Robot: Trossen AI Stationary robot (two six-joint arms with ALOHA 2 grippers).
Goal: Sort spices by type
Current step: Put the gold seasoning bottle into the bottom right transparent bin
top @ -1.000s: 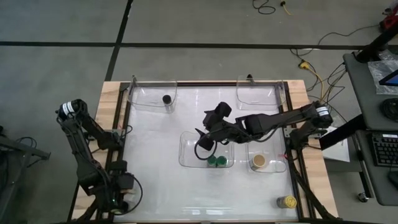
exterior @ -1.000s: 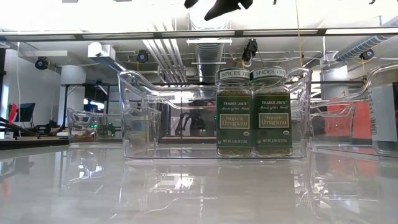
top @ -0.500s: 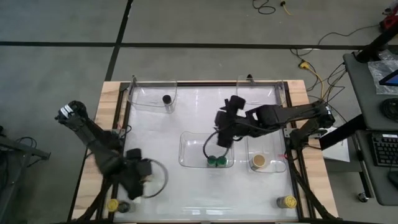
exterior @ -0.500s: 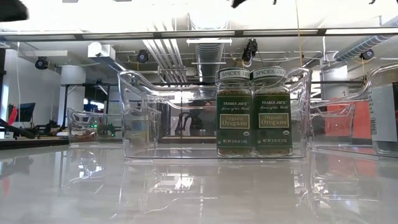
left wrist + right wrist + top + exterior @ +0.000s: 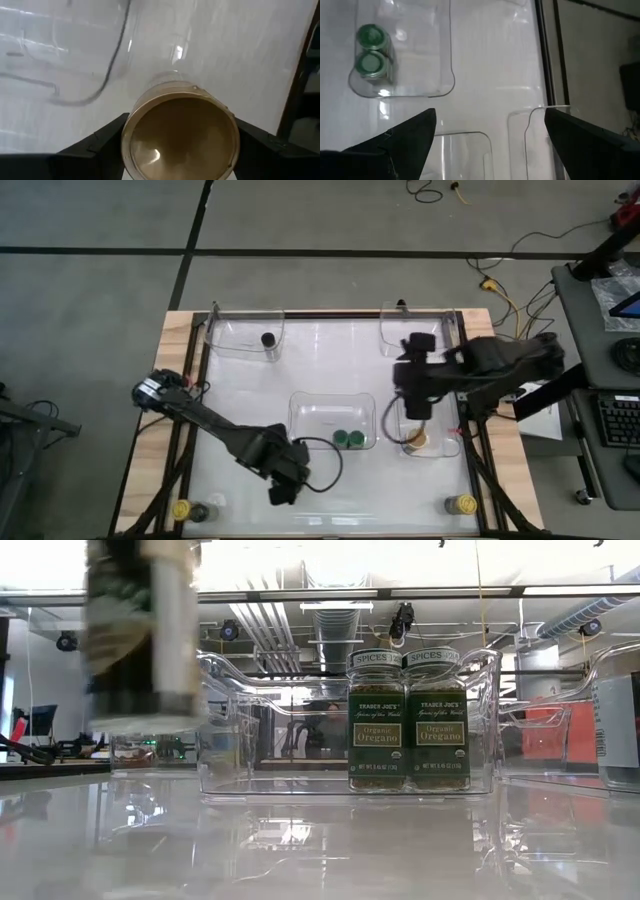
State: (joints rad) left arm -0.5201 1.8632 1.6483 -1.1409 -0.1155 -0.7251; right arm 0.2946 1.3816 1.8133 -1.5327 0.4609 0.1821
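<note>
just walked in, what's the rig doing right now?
Sorting spice jars into clear trays. The left gripper is over the table's near middle, shut on a tan-lidded jar, carried clear of the surface in the low view. The right gripper is open and empty, above the tray holding another tan jar. Two green jars already share the center tray; a black jar sits in the far-left tray. Two yellow jars wait at the near corners.

Clear plastic trays [image 5: 310, 408] on white table [image 5: 250, 390], wooden border [image 5: 175, 360], cables on grey floor [image 5: 500, 285]
</note>
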